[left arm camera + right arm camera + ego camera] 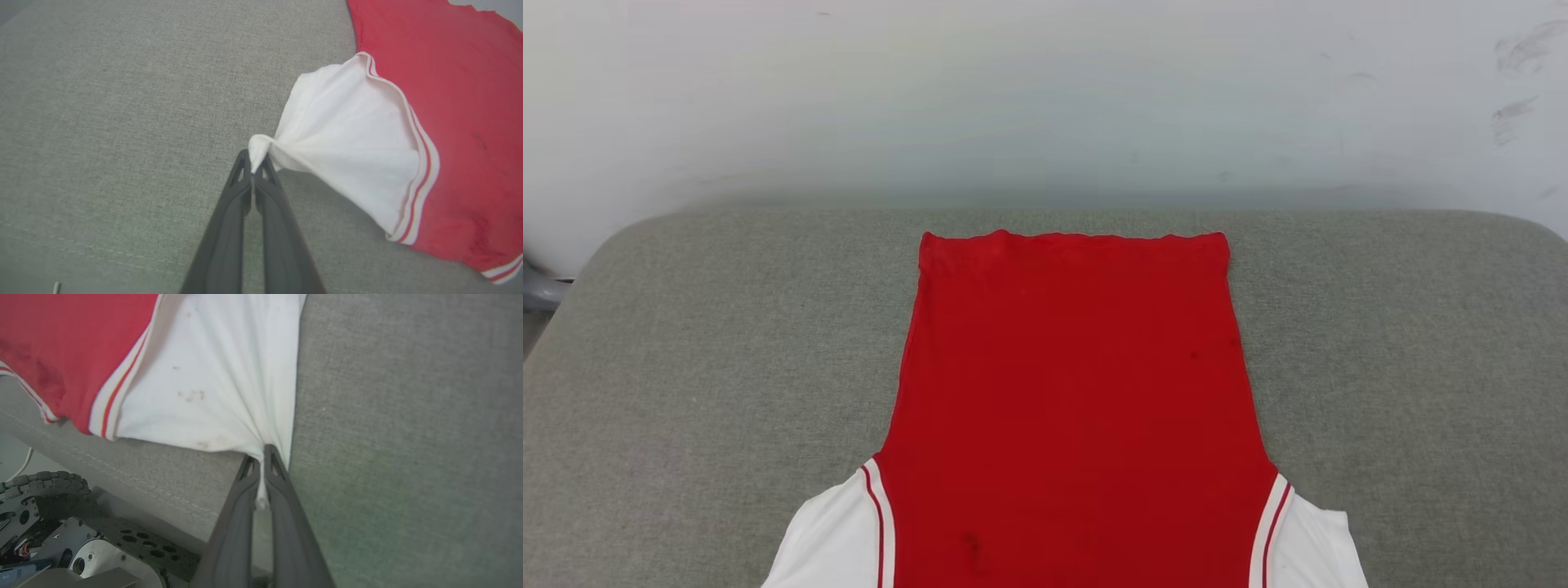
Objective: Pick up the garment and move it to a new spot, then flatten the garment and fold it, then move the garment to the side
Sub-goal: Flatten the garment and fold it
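Head view: one red jersey-knit garment with two white short sleeves lies flat on one grey woven fabric cushion.

Left wrist view: the left gripper has its two dark fingers pinched on one sleeve's tip. The garment spreads to its upper right.

Right wrist view: the right gripper has its two fingers clamped on the other sleeve's edge. The garment spreads to its upper left.

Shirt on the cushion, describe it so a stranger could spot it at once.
Find the wide grey cushion in front of the pale wall. The shirt lies flat across its middle, hem toward the wall. Red body and white sleeves with striped seams stand out; the left hand and right hand each pinch a sleeve.
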### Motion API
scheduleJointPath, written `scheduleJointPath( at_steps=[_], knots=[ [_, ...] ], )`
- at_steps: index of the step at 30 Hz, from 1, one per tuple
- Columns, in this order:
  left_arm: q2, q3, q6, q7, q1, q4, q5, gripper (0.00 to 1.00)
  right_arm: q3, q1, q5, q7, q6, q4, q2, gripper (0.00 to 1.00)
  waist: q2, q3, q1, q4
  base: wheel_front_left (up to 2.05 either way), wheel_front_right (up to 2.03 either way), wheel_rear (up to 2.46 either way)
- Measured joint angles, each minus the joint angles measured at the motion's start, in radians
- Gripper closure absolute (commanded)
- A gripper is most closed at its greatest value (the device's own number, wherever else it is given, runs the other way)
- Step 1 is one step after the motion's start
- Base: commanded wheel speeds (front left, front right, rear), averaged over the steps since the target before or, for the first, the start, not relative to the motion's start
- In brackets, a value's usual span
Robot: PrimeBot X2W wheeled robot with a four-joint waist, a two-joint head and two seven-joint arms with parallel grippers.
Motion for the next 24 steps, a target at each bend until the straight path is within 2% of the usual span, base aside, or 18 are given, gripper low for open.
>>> scheduleJointPath(
  at_steps=[5,7,8,12,17,24],
  knots=[
    [-0.025,0.009,-0.004,0.000,0.002,0.007,0.019,1.00,-0.084,0.035,-0.014,0.010,0.000,-0.018,0.035,1.00,0.0000,-0.002,0.0001,0.011,0.00,0.00,0.00],
    [-0.034,0.015,-0.010,0.000,-0.008,0.007,0.035,1.00,-0.130,0.039,-0.018,0.008,0.000,-0.028,0.053,0.75,0.0000,-0.003,0.0001,0.018,0.00,0.00,0.00],
    [-0.040,0.017,-0.015,0.000,-0.013,0.005,0.040,1.00,-0.151,0.038,-0.026,0.008,0.000,-0.038,0.059,0.00,0.0000,-0.004,0.0001,0.021,0.00,0.00,0.00],
    [-0.062,0.033,-0.027,0.000,-0.030,-0.006,0.070,1.00,-0.232,0.034,-0.040,0.014,0.000,-0.105,0.075,0.00,0.0000,-0.004,0.0002,0.031,0.00,0.00,0.00],
    [-0.090,0.060,-0.035,0.000,-0.033,-0.030,0.106,1.00,-0.369,-0.019,-0.083,0.050,0.000,-0.244,0.063,0.00,0.0000,0.003,0.0002,0.040,0.00,0.00,0.00],
    [-0.124,0.083,-0.056,0.000,-0.078,-0.072,0.170,1.00,-0.529,-0.199,-0.120,0.184,0.000,-0.429,0.030,0.00,0.0000,0.066,0.0001,0.065,0.00,0.00,0.00]
  ],
)
